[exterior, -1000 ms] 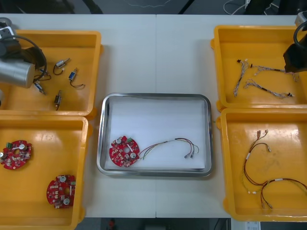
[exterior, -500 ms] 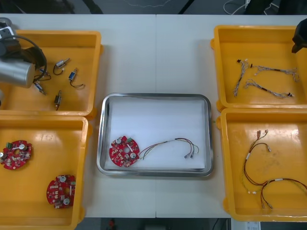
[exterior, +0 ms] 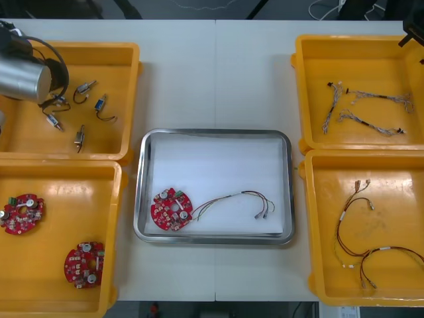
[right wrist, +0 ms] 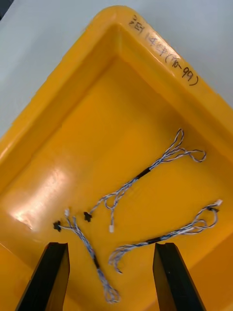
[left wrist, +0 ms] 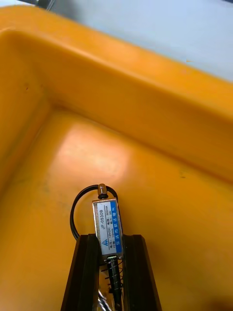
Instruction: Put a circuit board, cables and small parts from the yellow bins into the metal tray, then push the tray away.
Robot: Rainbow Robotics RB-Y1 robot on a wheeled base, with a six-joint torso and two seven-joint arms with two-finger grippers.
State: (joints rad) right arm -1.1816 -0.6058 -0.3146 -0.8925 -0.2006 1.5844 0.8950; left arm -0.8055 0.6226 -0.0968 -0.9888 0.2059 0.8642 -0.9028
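Note:
My left gripper is shut on a small metal part with a blue and white label and a black cable loop, inside the far left yellow bin. In the front view the left arm covers that bin's far left corner. Over the far right yellow bin my right gripper stands open, with nothing between its fingers. Twisted blue and white cables lie on the bin floor beyond them. The metal tray holds a round red circuit board and a red and yellow cable.
Loose small metal parts lie in the far left bin. The near left bin holds two circuit boards. Red and yellow cables lie in the near right bin. The right arm shows at the far right corner.
The left gripper has shut on the small metal part and its arm has shifted slightly towards the far edge. The right arm has drawn back from the far right bin towards the corner.

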